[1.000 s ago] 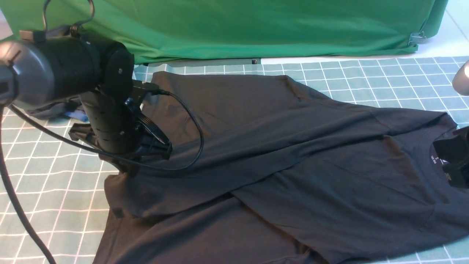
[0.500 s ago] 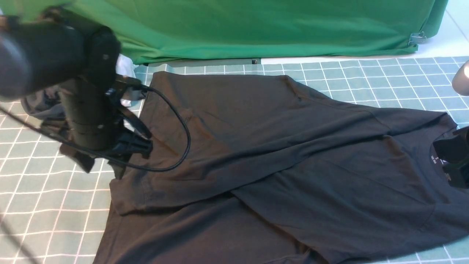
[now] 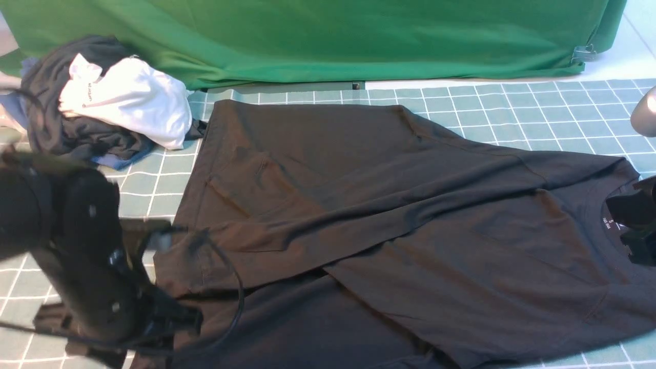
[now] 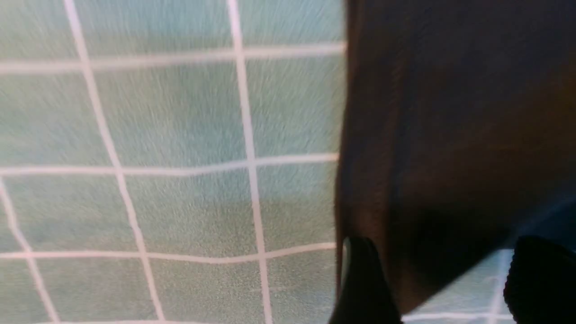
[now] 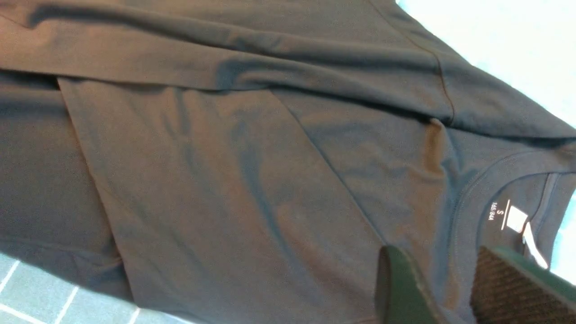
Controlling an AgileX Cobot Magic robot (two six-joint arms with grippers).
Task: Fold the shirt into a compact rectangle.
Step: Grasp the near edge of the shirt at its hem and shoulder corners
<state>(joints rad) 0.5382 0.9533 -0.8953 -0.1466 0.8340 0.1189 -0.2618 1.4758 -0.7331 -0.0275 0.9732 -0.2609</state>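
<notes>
1. Checking the shirt first: it lies spread on the mat, collar toward my right arm and hem toward my left. It is close beside the clothes pile at the far left corner.
2. The far side lies folded over the middle, and its edge runs at a slant across the body. The near side is not yet folded. I judge the lengthwise fold about half done, and somewhat skewed.
3. My left gripper sits low by the near hem corner, blurred in the front view. Its jaws stand wide apart and hold nothing. The hem edge runs up between the fingertips, flat on the mat. I read that spot as the pickup point for the near side.
4. My right gripper hangs over the collar with its jaws about half apart, astride the rim beside the neck label. The cloth in the gap looks flat, so I judge nothing is pinched.
5. With one gripper at each end, both arms can lift the near edge evenly.
6. The risk is that tugging one end alone drags the folded flap askew.
</notes>
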